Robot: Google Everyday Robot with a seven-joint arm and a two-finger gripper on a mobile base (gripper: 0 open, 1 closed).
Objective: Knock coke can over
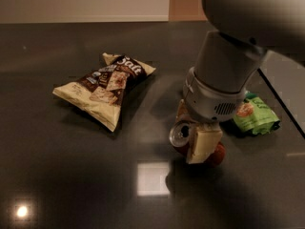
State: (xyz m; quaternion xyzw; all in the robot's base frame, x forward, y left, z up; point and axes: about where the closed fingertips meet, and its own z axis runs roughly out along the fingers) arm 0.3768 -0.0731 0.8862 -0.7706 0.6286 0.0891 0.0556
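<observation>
The coke can (180, 134) is between my gripper's two cream fingers, right of the table's middle. It is tilted far over: its silver top faces left and toward the camera, and its red lower end (217, 154) pokes out to the right of the front finger (203, 145). My gripper (191, 138) hangs from the big grey wrist above and is starting to open around the can. The back finger is mostly hidden behind the can and the wrist.
A cream and brown chip bag (105, 87) lies flat to the left. A green snack bag (255, 116) lies just right of the wrist. The dark glossy table (71, 175) ends at an edge on the far right.
</observation>
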